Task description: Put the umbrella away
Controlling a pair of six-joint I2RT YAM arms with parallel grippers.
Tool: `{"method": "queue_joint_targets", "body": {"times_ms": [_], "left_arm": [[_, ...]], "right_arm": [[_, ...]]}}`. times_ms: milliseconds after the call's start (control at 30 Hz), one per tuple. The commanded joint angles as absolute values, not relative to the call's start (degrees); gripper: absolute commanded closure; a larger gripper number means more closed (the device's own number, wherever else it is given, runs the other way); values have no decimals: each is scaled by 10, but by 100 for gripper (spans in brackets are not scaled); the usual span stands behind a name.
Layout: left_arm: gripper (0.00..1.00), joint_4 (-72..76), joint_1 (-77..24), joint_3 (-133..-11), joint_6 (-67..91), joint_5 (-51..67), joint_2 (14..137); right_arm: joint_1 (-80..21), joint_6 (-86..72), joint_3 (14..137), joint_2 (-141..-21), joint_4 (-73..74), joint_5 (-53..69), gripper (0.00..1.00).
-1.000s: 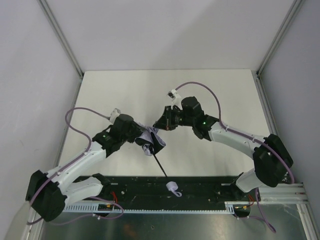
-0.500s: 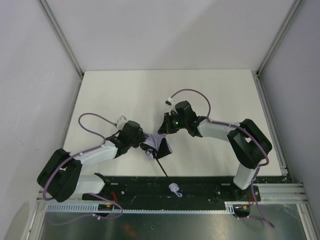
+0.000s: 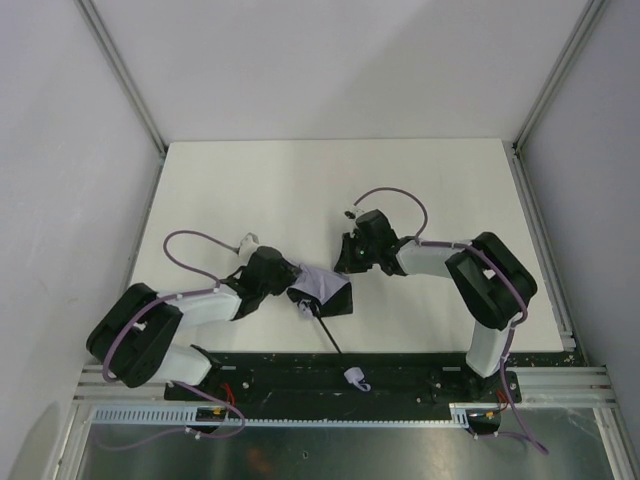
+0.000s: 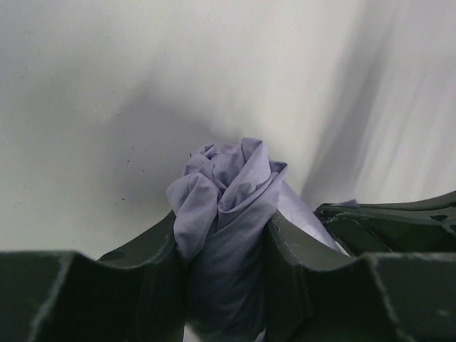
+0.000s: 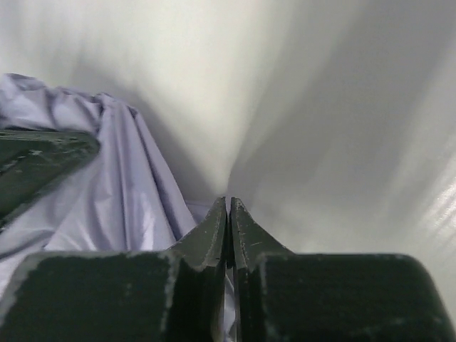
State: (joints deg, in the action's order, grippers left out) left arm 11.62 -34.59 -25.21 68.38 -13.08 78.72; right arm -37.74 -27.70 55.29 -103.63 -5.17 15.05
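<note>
Both arms are sinking low over the white tabletop [image 3: 300,180] and folding in toward their bases compared with a second ago. The compact folding umbrella with its pale lavender-grey fabric canopy [image 3: 326,288] is coming down with them. Its bundled canopy is now sitting near the tabletop's near edge, a little further right than before. Its thin black telescopic shaft [image 3: 326,335] is running back toward the black base rail [image 3: 250,372], and the small lavender handle [image 3: 352,378] is lying over that rail.

The left gripper [image 3: 293,289] is staying clamped on the crumpled end of the canopy, and the left wrist view is showing a twist of fabric squeezed between its fingers [image 4: 160,246]. The right gripper [image 3: 346,267] is resting just beside the far side of the canopy with its jaws pressed together. Fabric is lying beside it, but whether a thin edge is pinched between the jaws cannot be told.

Judging from this, the canopy is being gathered and pinned down rather than stowed. The shaft is still extended, so collapsing it and tidying the folds are probably still to be done.
</note>
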Motion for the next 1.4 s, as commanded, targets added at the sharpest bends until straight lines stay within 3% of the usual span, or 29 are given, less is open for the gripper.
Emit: {"method": "queue_joint_targets", "body": {"times_ms": [0, 300, 467, 800, 900, 967, 1133, 1167, 1367], "left_arm": [[100, 91, -345, -242, 650, -153, 801], [100, 85, -345, -241, 687, -151, 829], [100, 81, -345, -240, 701, -145, 832], [100, 60, -344, -243, 705, -149, 811], [100, 58, -345, -247, 701, -147, 807], [100, 57, -345, -248, 698, -147, 805], [100, 57, -344, -249, 694, -148, 798], [100, 58, -344, -249, 692, -148, 796], [100, 60, -345, -247, 692, -148, 799]], "right_arm": [[-353, -258, 549, -1042, -79, 130, 86], [-360, -203, 552, -957, 4, 85, 43], [-452, -143, 552, -872, 19, 21, 21], [-606, -112, 556, -904, -107, -29, 6], [-609, -125, 558, -924, -113, -62, 12], [-603, -131, 558, -931, -112, -53, 23], [-583, -143, 557, -932, -83, -45, 86], [-581, -144, 555, -930, -73, -56, 93], [-568, -178, 547, -940, -13, -90, 100]]}}
